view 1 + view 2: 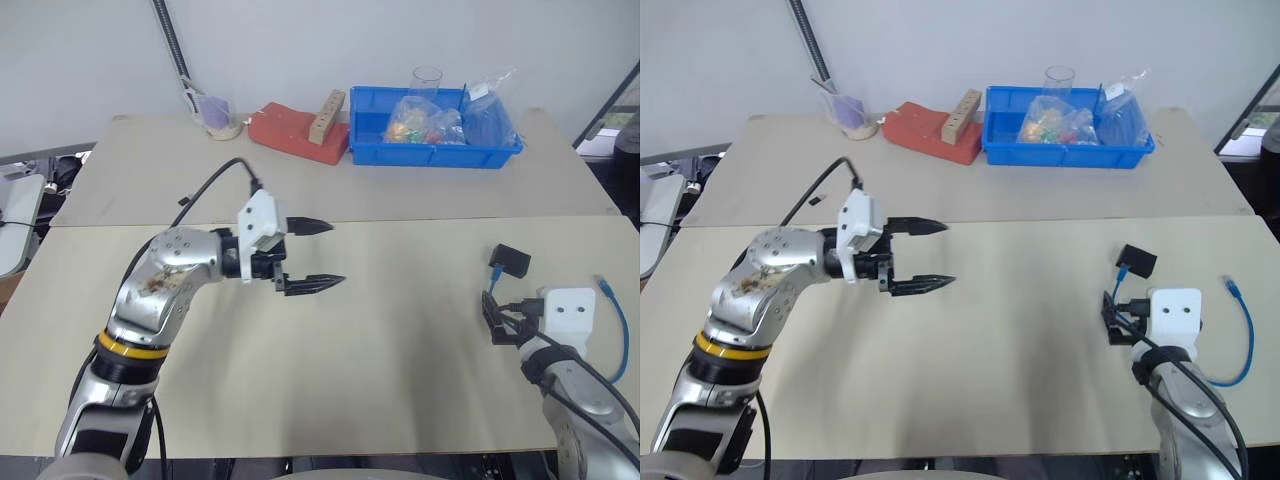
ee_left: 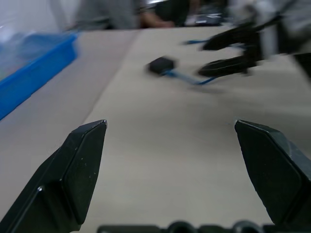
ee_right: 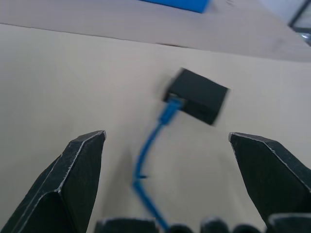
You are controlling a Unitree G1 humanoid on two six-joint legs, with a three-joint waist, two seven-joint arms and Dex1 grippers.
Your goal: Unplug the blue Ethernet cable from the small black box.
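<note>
- Holding my right tool [image 3: 165,184] with fingers wide apart and nothing between them, low over the counter [image 1: 400,350].
- Small black box [image 3: 197,95] lies just ahead of that tool, blue Ethernet cable [image 3: 151,145] plugged into its near edge, the cord running back between the fingers.
- My left tool [image 1: 315,255] hovers well apart, also spread and holding nothing, pointing toward the box.
</note>
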